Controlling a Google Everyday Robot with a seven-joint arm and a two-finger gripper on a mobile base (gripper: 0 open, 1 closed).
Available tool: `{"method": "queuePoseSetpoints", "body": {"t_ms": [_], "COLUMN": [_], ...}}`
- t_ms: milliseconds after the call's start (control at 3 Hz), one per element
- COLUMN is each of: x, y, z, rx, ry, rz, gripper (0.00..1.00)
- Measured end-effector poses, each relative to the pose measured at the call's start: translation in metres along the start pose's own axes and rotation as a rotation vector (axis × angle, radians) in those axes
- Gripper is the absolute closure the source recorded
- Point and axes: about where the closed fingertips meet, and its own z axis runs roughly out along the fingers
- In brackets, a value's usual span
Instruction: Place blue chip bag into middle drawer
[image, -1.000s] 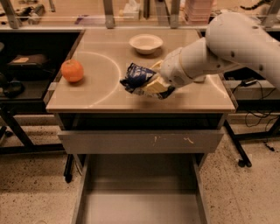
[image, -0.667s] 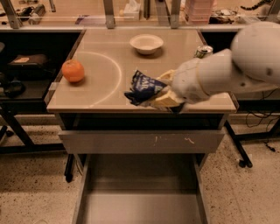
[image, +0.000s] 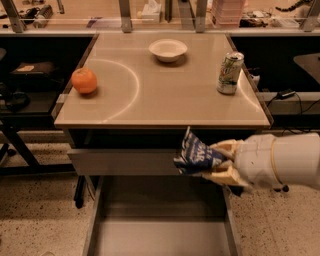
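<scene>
The gripper (image: 218, 161) has left the tabletop: a moment ago it hung over the front part of the table (image: 165, 102) with the arm stretched across the right side, and now it sits lower, below the table's front edge and toward the right, with the pale arm coming in from the right border. Its two tan fingers (image: 223, 148) are closed on the blue chip bag (image: 196, 156) – one above, one below – pinching the bag's right end so that the crumpled foil with its white lettering sticks out to the left. The bag is in the air in front of the closed upper drawer front (image: 120, 161), overlapping its right end, and above the back right part of the open middle drawer (image: 160, 235), not touching the drawer's bare grey floor. With the arm out of the way, a green and silver can (image: 229, 73) now shows, upright near the table's right edge. The orange (image: 84, 80) on the left and the white bowl (image: 168, 50) at the back lie where they were – well apart from each other and from the can.
</scene>
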Motion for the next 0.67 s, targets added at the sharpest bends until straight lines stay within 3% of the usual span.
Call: {"method": "queuePoseSetpoints", "body": {"t_ms": [667], "x": [0.0128], "y": [0.012], "z": [-0.0027], "rx": [0.005], "ry": [0.024], "rz": [0.01], "gripper": [1.0]}}
